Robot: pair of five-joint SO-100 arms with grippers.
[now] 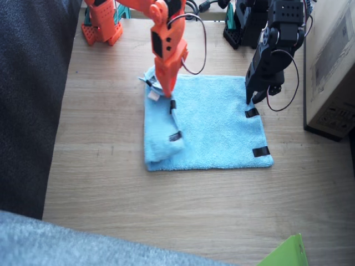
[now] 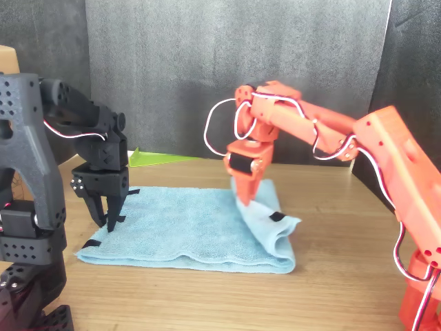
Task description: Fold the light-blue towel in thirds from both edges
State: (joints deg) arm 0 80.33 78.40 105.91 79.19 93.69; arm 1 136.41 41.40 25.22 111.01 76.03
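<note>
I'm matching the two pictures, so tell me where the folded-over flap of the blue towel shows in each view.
Fixed view: flap left of centre, on the towel's left part, under the orange right pincer.
Front view: flap right of centre, at the towel's right end, below that pincer.
Shared landmark: the black left pincer at the opposite, flat edge.

I see the light-blue towel as fluffy, matt terry cloth, its black tape strips smoother. The table looks like pale matt wood grain. Both arms read as matt plastic, right arm orange, left arm black.
</note>
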